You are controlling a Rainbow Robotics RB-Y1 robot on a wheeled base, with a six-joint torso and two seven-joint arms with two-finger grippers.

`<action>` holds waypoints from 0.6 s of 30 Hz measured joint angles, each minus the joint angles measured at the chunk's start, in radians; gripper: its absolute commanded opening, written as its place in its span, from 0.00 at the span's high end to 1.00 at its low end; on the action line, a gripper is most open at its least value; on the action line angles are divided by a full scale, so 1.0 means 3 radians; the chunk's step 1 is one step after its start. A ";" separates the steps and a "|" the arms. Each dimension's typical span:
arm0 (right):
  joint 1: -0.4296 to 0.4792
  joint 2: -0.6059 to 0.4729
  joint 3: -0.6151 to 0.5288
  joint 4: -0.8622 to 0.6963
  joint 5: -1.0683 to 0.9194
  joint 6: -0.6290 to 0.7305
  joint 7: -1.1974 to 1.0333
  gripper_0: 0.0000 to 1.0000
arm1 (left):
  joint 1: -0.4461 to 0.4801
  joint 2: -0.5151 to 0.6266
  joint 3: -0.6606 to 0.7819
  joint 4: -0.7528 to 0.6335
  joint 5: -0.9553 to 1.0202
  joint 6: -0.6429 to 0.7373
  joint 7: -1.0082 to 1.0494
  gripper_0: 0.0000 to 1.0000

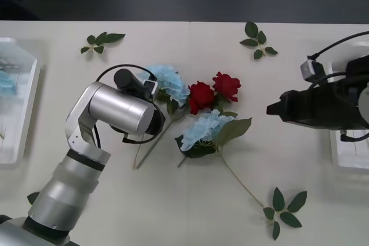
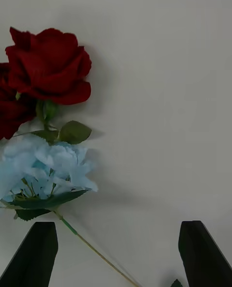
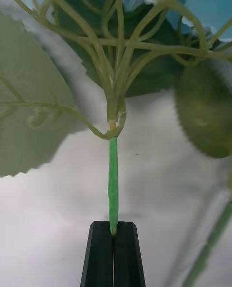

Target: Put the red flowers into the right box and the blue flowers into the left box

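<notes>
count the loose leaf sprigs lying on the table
3 fully seen: one far left, one far right, one near right. A dark green bit beside the left arm may be a fourth, mostly hidden.

Left arm hides part of one blue flower (image 1: 170,82)

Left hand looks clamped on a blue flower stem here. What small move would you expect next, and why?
Probably a short lift. The left hand has its black fingers shut on the green stem of a blue flower lying by the red flowers, so raising it clear comes first, before carrying it to the left box. The right hand hovers open near the roses.
</notes>
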 measured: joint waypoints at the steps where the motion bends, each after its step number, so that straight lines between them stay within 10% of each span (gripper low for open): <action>1: -0.0013 0.0000 0.0087 0.0000 0.0016 0.0000 0.0001 0.27 | 0.0005 0.0018 0.0012 -0.0070 0.0061 0.0001 0.0000 1.00; 18: -0.0041 0.0001 0.0533 0.0002 -0.0014 0.0012 0.1432 0.26 | 0.0623 0.0198 0.1116 -0.2035 0.0487 0.0701 0.0003 1.00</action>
